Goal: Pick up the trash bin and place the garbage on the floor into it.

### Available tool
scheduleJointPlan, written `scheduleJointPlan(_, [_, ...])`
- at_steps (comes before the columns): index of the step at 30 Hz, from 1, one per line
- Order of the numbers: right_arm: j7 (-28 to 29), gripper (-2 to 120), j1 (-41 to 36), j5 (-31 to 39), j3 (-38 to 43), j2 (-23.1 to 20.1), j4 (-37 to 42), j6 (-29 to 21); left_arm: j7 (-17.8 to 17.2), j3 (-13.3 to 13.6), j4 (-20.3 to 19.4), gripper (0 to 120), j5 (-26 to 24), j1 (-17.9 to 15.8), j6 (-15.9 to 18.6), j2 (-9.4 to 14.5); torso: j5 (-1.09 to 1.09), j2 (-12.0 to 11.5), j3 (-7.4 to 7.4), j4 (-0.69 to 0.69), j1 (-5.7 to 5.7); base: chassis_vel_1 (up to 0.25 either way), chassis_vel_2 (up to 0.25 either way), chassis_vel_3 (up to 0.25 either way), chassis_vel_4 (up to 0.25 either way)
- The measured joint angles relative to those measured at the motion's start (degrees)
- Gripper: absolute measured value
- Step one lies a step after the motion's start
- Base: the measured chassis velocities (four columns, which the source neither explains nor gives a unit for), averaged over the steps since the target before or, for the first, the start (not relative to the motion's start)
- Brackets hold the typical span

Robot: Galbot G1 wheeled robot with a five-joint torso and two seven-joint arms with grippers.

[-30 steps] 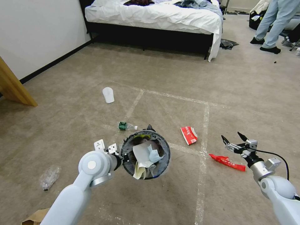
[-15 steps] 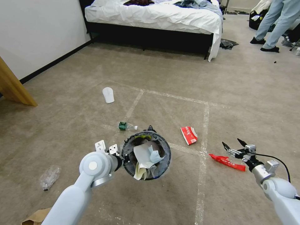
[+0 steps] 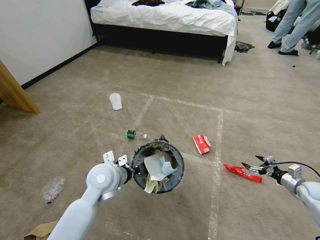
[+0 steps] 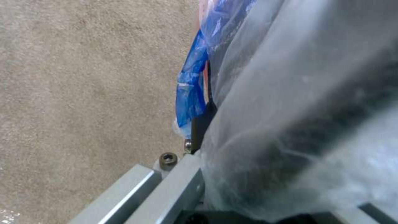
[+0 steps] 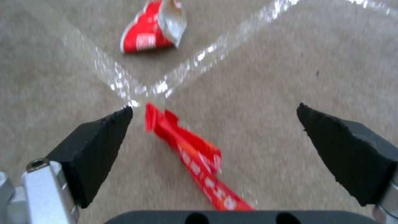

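beige carpet floor (image 3: 83,133) crossed by tape lines, bed (image 3: 166,16) behind. trash bin (image 3: 158,166) gripped at the rim by left gripper (image 3: 131,169), held above carpet. right gripper (image 3: 255,161) low, fingers (image 5: 99,146) spread wide around long red wrapper (image 5: 191,155); second red wrapper (image 3: 201,144) nearby.

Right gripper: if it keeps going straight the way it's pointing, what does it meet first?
Most likely the long red wrapper, lying between the open fingers of the right gripper in the wrist view. Beyond it lie the tape lines, then the crumpled red packet. Height above the floor is unclear.
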Motion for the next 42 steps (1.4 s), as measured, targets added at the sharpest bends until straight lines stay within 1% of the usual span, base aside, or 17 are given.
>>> scheduleJointPlan(3, [-1.24,100,0.80,-1.32,-0.32,-0.05,-1.45,-1.39,0.32,0.19,0.13,0,-0.02,-0.17,0.00,0.04,0.00,0.00,0.00,0.00,0.00,0.000,0.000,0.000,0.000])
scheduleJointPlan(5, [-3.40,100,2.45,-3.91,-0.88,0.45,-3.98,-2.58,0.64,0.27,0.49,0,0.03,-0.38,0.00,-0.03,-0.01,0.00,0.00,0.00,0.00,0.000,0.000,0.000,0.000])
scheduleJointPlan(8, [-4.17,100,3.85,-5.30,-1.29,1.63,-5.88,-2.61,0.80,0.42,0.66,0,0.12,-0.45,0.00,-0.31,0.01,0.00,0.00,0.01,0.00,0.000,0.000,0.000,0.000])
scheduleJointPlan(12, [-4.38,100,5.10,-6.41,-1.73,2.72,-7.66,-2.61,0.90,0.86,0.97,0,0.26,-0.67,0.00,-0.78,-0.01,0.00,0.00,0.03,0.00,0.000,0.000,0.000,0.000])
scheduleJointPlan(16, [-4.49,100,7.07,-9.88,-2.15,4.20,-10.25,-2.35,1.13,1.19,1.35,0,0.51,-0.84,0.00,-1.36,-0.01,0.00,0.00,0.00,0.00,0.000,0.000,0.000,0.000])
scheduleJointPlan(18, [-4.47,100,7.80,-11.26,-2.25,4.79,-11.39,-1.88,1.41,1.36,1.51,0,0.67,-0.84,0.00,-1.56,-0.01,0.00,0.00,0.02,0.00,0.000,0.000,0.000,0.000])
scheduleJointPlan(21, [-4.13,100,8.69,-13.20,-2.25,5.83,-13.51,-0.79,1.93,1.65,1.80,0,1.03,-0.88,0.00,-1.75,-0.01,0.00,0.00,0.00,0.00,0.000,0.000,0.000,0.000])
scheduleJointPlan(22, [-3.64,100,9.87,-14.80,-2.25,6.74,-15.18,-0.22,2.11,1.71,1.80,0,1.18,-0.81,0.00,-1.80,0.00,0.00,0.00,-0.01,0.00,0.000,0.000,0.000,0.000])
scheduleJointPlan(23, [-3.08,100,11.09,-16.30,-2.23,7.63,-16.61,0.02,2.19,1.73,1.77,0,1.19,-0.68,0.00,-1.83,0.00,0.00,0.00,0.00,0.00,0.000,0.000,0.000,0.000])
scheduleJointPlan(26, [-2.28,100,12.40,-18.20,-2.20,8.53,-17.90,0.10,2.22,1.72,1.71,0,1.20,-0.74,0.00,-1.86,-0.01,0.00,0.00,0.02,0.00,0.000,0.000,0.000,0.000])
scheduleJointPlan(28, [-1.78,100,13.08,-19.36,-2.23,9.06,-18.54,0.08,2.25,1.69,1.70,0,1.20,-0.78,0.00,-1.89,-0.01,0.00,0.00,0.03,0.00,0.000,0.000,0.000,0.000])
scheduleJointPlan(33, [-0.26,100,14.64,-22.61,-2.48,10.31,-20.05,-0.33,2.49,1.63,1.71,0,1.22,-0.86,0.00,-2.06,-0.01,0.00,0.00,0.00,0.00,0.000,0.000,0.000,0.000])
scheduleJointPlan(42, [1.95,100,15.46,-25.36,-2.65,11.57,-21.01,-0.55,3.11,1.61,1.90,0,1.60,-0.82,0.00,-2.35,-0.01,0.00,0.00,0.01,0.00,0.000,0.000,0.000,0.000])
